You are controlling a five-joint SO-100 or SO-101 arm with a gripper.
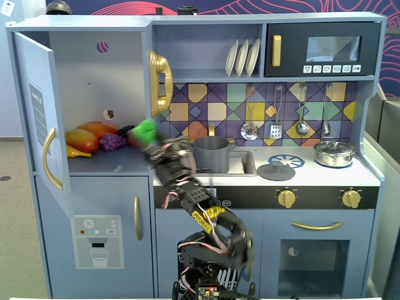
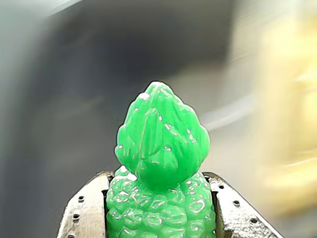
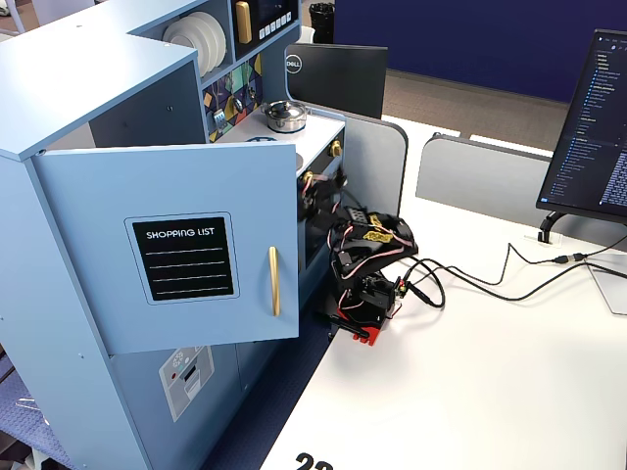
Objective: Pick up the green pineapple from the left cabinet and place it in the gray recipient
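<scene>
The green pineapple is held in the air at the front right edge of the left cabinet, whose blue door stands open. My gripper is shut on its bumpy body. In the wrist view the pineapple fills the middle with its leafy top pointing up, and my gripper has a metal finger pressed on each side. The gray recipient stands in the sink, just right of the gripper. In the other fixed view the open door hides the pineapple.
An orange-yellow mango and purple grapes lie on the cabinet shelf. A gold handset hangs above the gripper. A flat gray lid and a silver lidded pot sit on the counter. The arm's base stands on a white desk.
</scene>
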